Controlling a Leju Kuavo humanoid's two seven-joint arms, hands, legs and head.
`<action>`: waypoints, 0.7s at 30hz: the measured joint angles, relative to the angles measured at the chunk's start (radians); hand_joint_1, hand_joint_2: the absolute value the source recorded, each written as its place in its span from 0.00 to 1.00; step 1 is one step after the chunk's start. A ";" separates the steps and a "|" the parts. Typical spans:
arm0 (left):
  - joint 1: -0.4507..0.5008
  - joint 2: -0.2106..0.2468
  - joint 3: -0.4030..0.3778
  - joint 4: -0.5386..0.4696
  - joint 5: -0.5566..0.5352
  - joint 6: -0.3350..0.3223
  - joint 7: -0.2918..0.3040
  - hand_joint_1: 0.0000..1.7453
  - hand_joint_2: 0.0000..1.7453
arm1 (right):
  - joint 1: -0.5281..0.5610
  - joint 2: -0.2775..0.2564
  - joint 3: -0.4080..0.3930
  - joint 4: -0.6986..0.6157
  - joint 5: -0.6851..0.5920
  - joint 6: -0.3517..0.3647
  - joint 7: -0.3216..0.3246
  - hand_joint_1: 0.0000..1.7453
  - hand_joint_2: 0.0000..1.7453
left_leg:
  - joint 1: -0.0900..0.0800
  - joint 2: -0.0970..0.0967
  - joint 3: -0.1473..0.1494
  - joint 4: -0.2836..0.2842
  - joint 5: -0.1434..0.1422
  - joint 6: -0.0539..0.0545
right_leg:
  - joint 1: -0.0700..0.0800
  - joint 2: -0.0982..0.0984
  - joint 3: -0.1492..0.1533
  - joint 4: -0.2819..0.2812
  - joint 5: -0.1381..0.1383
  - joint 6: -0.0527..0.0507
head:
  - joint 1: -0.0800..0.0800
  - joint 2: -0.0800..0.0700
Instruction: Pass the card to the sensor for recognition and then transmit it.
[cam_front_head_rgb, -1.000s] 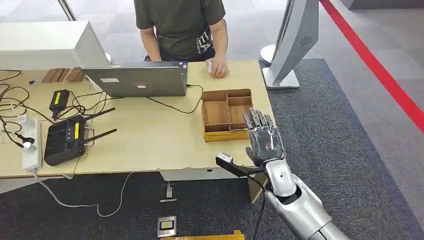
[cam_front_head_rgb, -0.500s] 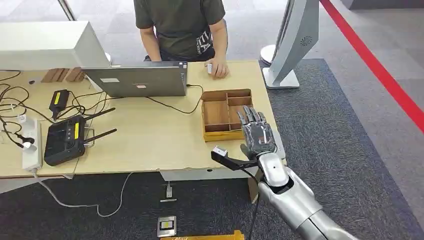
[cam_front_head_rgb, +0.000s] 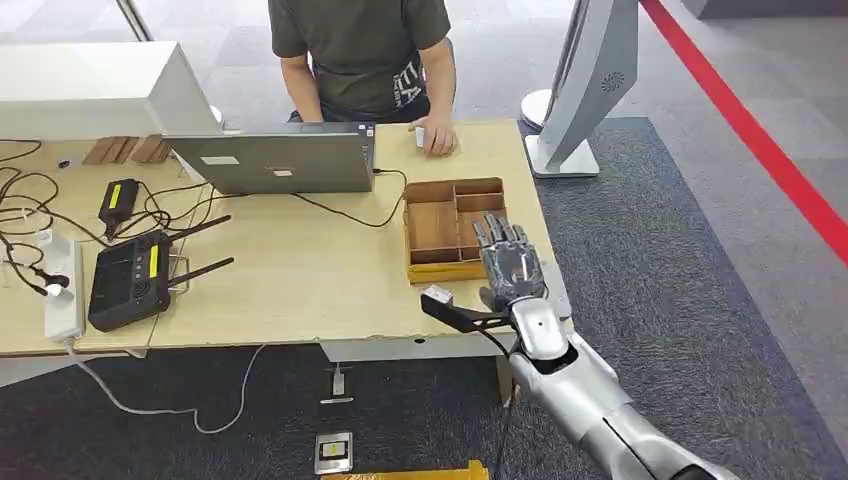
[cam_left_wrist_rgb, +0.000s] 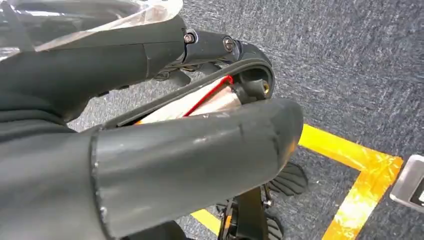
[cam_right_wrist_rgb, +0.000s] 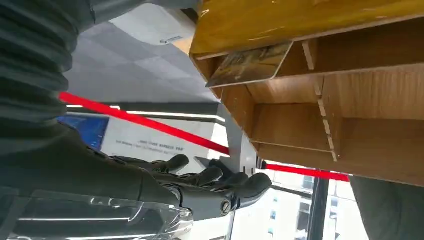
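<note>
Right wrist view: the card (cam_right_wrist_rgb: 250, 64) leans tilted in an end compartment of the wooden tray (cam_front_head_rgb: 450, 228) on the bench (cam_front_head_rgb: 300, 280), right hand (cam_front_head_rgb: 512, 268) hovering beside it with fingers spread, empty; thin, stiff, light, probably slippery, best pinched at an exposed edge.

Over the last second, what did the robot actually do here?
The right hand, open and empty, moved forward and slightly left until it hovers over the near right corner of the wooden tray, where a card lies. The laptop, the router and the person stayed put.
</note>
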 joint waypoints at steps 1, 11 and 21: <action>0.000 0.000 0.000 0.000 0.000 0.000 0.000 0.00 0.00 | -0.001 0.001 0.000 0.006 0.000 0.000 0.000 0.00 1.00 | 0.000 0.000 0.000 0.000 0.000 0.000 | 0.000 0.000 0.000 0.000 0.000 0.000 | 0.000 0.000; 0.000 0.000 0.000 0.000 0.000 0.000 0.005 0.00 0.00 | -0.004 0.007 -0.001 0.050 0.008 0.002 0.008 0.00 1.00 | 0.000 0.000 0.000 0.000 0.000 0.000 | 0.000 0.000 0.000 0.000 0.000 0.000 | 0.000 0.000; 0.000 0.000 0.000 0.000 0.000 0.000 0.006 0.00 0.00 | -0.005 0.010 -0.001 0.076 0.008 0.002 0.008 0.00 1.00 | 0.000 0.000 0.000 0.000 0.000 0.000 | 0.000 0.000 0.000 0.000 0.000 0.000 | 0.000 0.000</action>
